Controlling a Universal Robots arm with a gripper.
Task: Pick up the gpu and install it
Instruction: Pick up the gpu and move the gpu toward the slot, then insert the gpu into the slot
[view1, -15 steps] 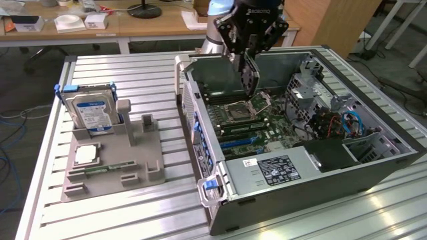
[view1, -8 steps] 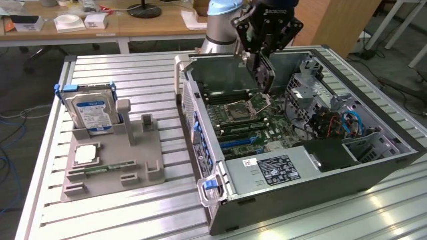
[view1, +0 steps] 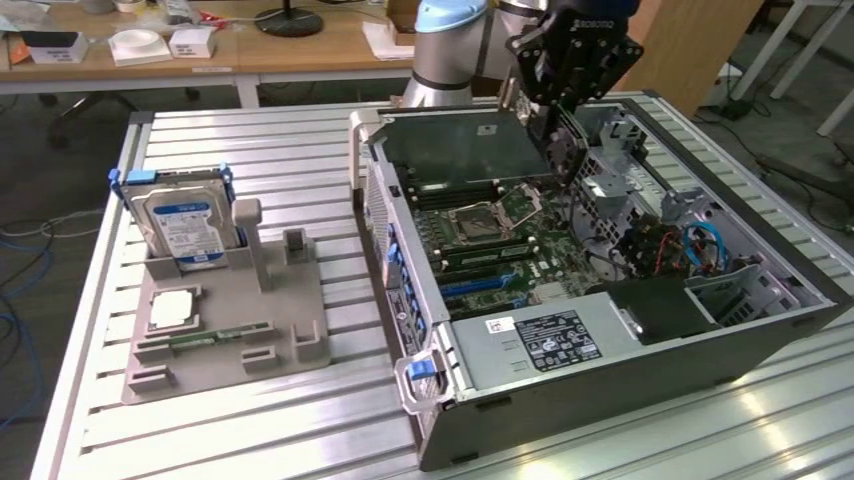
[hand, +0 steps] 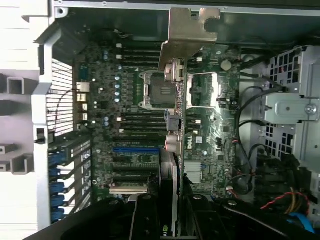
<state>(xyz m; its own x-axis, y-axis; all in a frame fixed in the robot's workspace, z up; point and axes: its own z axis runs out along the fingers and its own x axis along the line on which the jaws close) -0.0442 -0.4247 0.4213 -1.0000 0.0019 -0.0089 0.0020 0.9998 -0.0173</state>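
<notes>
My gripper (view1: 551, 135) hangs over the open computer case (view1: 747, 330), shut on the gpu (view1: 461, 145). The gpu is a thin dark card held on edge above the motherboard (view1: 534, 245), its flat side facing the exterior camera. In the wrist view the gpu (hand: 178, 125) appears edge-on. It runs from my gripper (hand: 172, 212) across the processor socket (hand: 157, 90) to its silvery end bracket (hand: 187, 35) near the case wall. The blue expansion slot (hand: 135, 150) lies beside the card, apart from it.
On the slatted metal table (view1: 267, 150), at the exterior view's left, a grey fixture (view1: 287, 335) holds an upright hard drive (view1: 187, 225), a chip (view1: 174, 310) and a green memory stick (view1: 200, 340). Cables (view1: 701, 250) and drive cages fill the case's far end.
</notes>
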